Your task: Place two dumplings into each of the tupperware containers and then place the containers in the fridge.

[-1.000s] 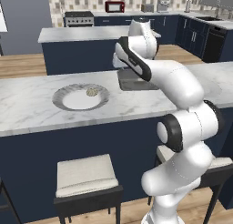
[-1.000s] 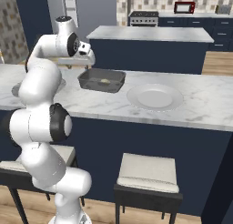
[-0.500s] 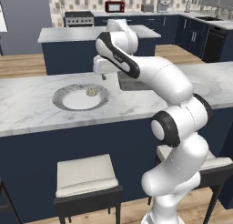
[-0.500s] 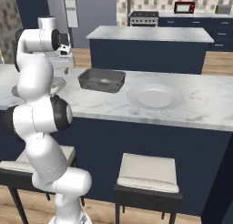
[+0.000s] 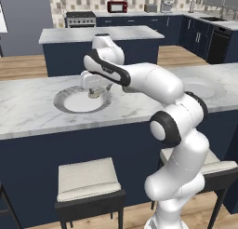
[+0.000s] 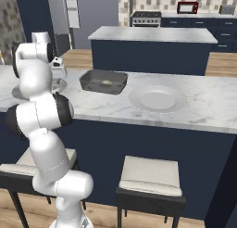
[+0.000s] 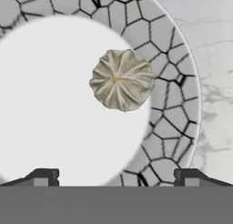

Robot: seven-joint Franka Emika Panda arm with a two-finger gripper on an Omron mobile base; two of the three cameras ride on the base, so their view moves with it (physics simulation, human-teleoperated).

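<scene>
A: Entry for you, operator; the landmark is the round grey plate with a crackle-pattern rim and plain white centre, lying on the white marbled counter; where does the tool stand?

B: You have the two-finger gripper poised directly above that plate; its jaws stand spread wide with nothing between them; in the hand view the two dark fingertips sit far apart at the bottom edge.

A: And the task piece?

B: One small pleated beige-tan dumpling rests on the plate, where the white centre meets the patterned rim; it sits clear of both fingertips; from the left base camera it shows just under the gripper.

A: The box?

B: The shallow square translucent grey container sits on the same counter, well apart from that plate, to its right in the right base view; a pale piece lies inside; you cannot tell from here what it is; a second round grey plate lies just to the right of the container.
</scene>
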